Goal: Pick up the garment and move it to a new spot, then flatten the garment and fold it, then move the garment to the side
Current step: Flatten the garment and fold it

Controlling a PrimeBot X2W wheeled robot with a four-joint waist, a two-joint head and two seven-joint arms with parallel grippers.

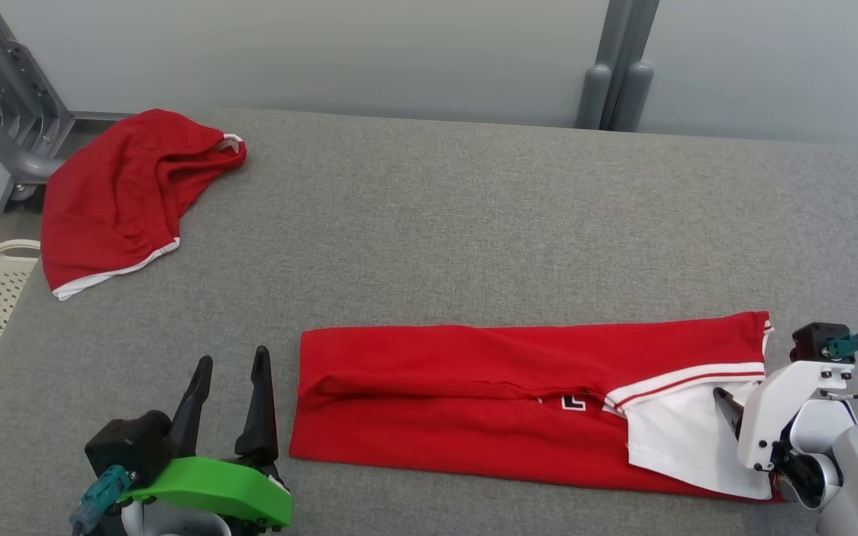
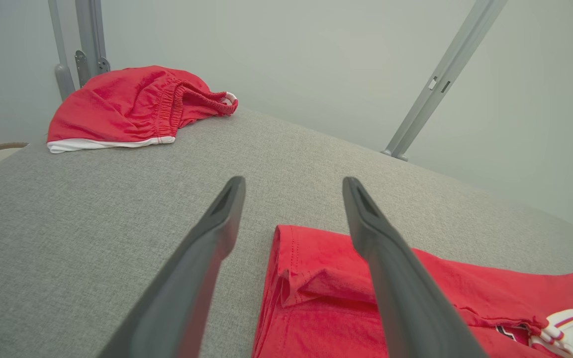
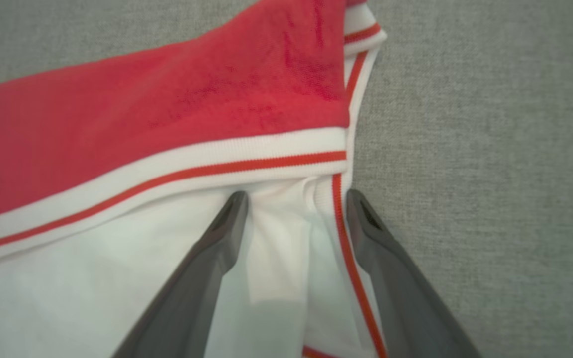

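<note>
Looking at where things sit, the garment (image 1: 474,394) is a long red strip lying close along the near edge of the worktop (image 1: 474,208). Its long axis runs left to right, pretty much parallel to that edge. It looks folded lengthwise already, with one flap laid over the other, so I'd guess the next step is a crosswise fold.

What matters for that is that each arm has its own end. The left gripper (image 1: 234,359) is near the near-left corner, just beside the garment's left short end but clear of it. Its jaws are spread wide with nothing between them, and the fingers point toward the far edge, so the cloth lies off to its right.

The right gripper (image 3: 297,196) is over the opposite end. Its jaws are also wide apart, straddling the white part with the red-striped trim (image 3: 167,174). One finger is over white cloth and the other sits about on the garment's edge. Nothing is pinched, and I can't tell if the tips are actually pressing down.

So the right arm is much nearer to a grab, and the left needs a short sideways shift first.

Some red shorts (image 1: 124,193) sit bunched at the far-left corner, well apart.
</note>
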